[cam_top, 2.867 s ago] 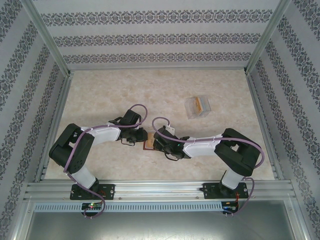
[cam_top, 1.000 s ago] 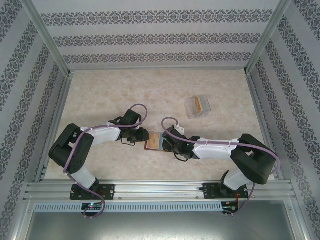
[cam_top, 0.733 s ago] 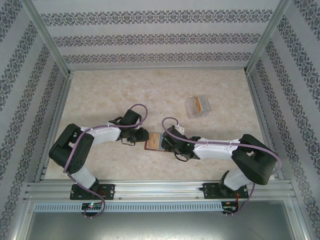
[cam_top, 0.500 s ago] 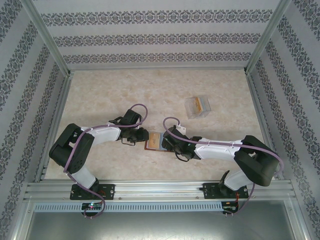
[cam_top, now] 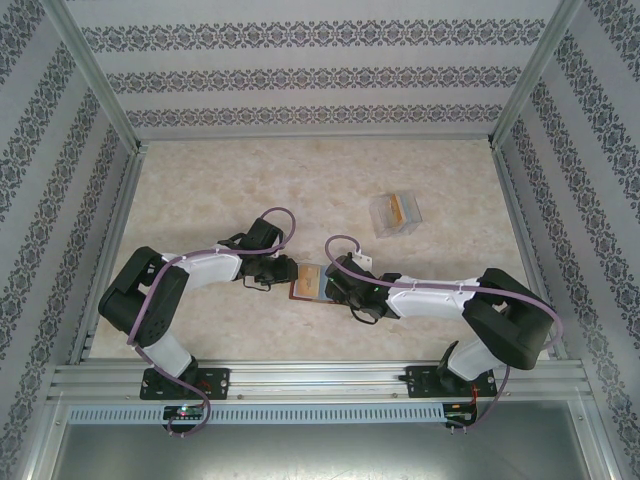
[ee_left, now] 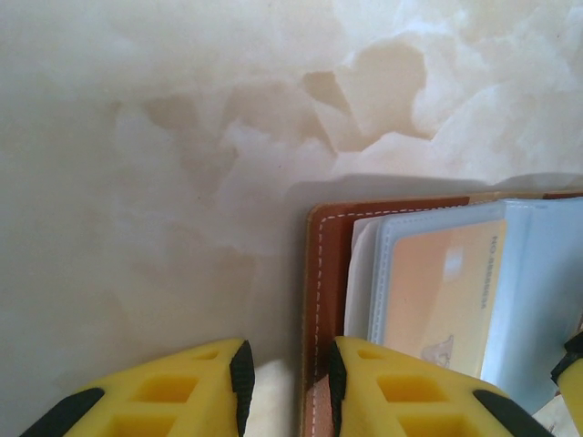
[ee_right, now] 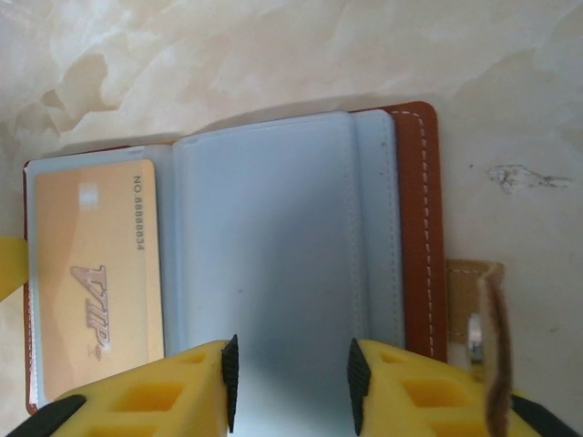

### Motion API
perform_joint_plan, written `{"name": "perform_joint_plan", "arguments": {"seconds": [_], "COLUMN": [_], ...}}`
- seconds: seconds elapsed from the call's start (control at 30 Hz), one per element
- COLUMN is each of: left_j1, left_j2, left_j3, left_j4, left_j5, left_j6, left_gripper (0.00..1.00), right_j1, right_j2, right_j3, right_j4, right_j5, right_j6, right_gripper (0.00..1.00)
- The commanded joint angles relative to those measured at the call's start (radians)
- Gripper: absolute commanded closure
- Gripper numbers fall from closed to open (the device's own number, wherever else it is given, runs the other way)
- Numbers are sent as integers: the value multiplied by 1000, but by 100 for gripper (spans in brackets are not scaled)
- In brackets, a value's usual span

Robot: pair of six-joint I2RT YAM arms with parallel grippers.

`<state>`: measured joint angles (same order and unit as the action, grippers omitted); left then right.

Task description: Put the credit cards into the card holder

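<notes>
L gripper part-open astride card holder edge; R gripper part-open over it, both empty.

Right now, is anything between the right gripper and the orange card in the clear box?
Nothing visible on the table between the right gripper and the clear box; the box's walls surround the orange card.

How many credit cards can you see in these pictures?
2. One yellow-orange card sits in the card holder's clear sleeve; a second card, orange, seems to stand in the clear box. More may be hidden.
</notes>
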<state>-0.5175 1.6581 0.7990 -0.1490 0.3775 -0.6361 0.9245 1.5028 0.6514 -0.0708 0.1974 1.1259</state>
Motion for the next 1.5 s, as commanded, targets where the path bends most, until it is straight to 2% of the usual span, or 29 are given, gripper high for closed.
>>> {"name": "perform_joint_plan", "arguments": {"seconds": [0.0,0.37,0.77,1.0,1.1,1.47], "left_j1": [-34,-33,-34,-33,-33,-33], "left_j2": [62,60,58,49,51,56], "left_j3": [-29,-21,-40,-47,-49,-51], "left_j4": [23,22,41,48,53,62], "left_j5": [67,63,64,63,64,67], "left_j6": [-7,-8,-16,-20,-22,-25], "left_gripper": [68,68,68,68,68,68], "right_j1": [-8,-9,-3,3,10,16], "right_j2": [7,-2,-10,-22,-30,-34], "right_j3": [2,9,34,37,49,45], "right_j4": [-20,-67,-133,-150,-160,-162], "right_j5": [15,36,75,87,101,109], "right_j6": [16,30,37,37,18,24], "right_gripper": [56,60,51,51,45,44]}}
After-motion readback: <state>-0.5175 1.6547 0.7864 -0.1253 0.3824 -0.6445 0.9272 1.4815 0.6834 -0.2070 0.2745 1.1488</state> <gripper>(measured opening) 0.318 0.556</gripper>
